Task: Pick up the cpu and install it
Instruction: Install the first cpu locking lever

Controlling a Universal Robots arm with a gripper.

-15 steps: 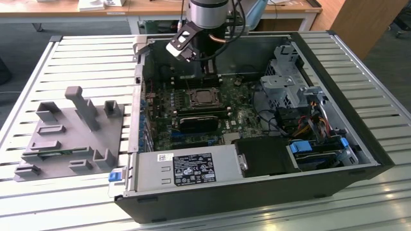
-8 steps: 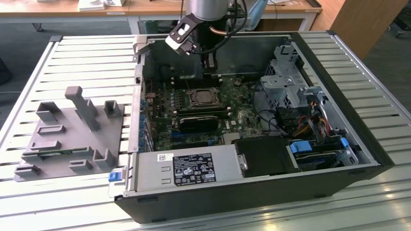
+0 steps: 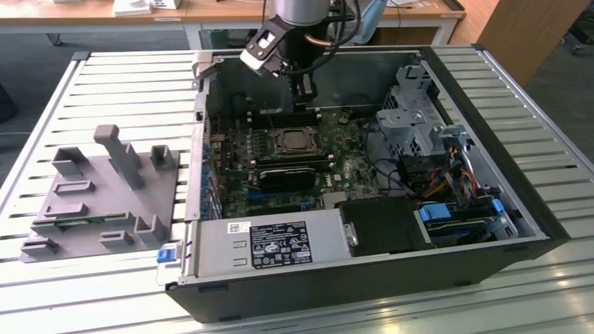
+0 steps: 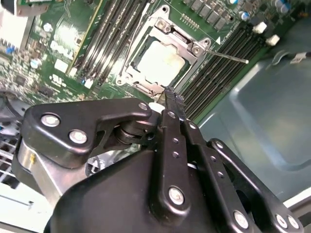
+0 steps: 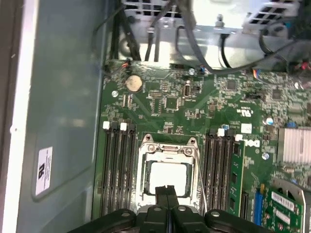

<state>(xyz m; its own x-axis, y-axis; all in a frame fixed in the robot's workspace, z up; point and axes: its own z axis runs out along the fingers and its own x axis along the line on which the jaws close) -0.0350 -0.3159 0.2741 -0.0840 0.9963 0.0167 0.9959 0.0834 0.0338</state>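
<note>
1. Scene: an open PC case (image 3: 519, 209) lies on a slatted table (image 3: 121, 76). A grey fixture tray (image 3: 97, 202) sits on the table at the exterior view's left, beside the case.
2. The arm reaches down into the case over the motherboard (image 3: 278, 174); the gripper (image 3: 304, 104) hangs above the socket (image 3: 295, 141), near its far edge.
3. Gripper state: in both wrist views the two fingertips (image 5: 167, 190) are pressed flat together, with no gap between them and nothing held. In the second wrist view the gripper (image 4: 171, 94) tip ends just beside the socket frame (image 4: 146, 85).
4. The cpu (image 4: 161, 62) lies inside the socket, with its pale metal top showing square within the frame. The first wrist view agrees: the cpu (image 5: 168, 177) sits centred in the frame, the closed tips partly in front of its near edge.
5. A thin lever (image 4: 228, 56) angles out from the socket corner over the memory slots (image 4: 221, 63). Whether it is latched I cannot tell.
6. Progress, as a judgement: pick and placement appear done, as the chip is seated and released. Locking of the retention frame looks unconfirmed; the frame opening leaves the chip top exposed, and contact between the tips and the frame cannot be resolved.
7. The black heatsink (image 3: 289, 175) sits on the board, nearer the camera than the socket.
</note>
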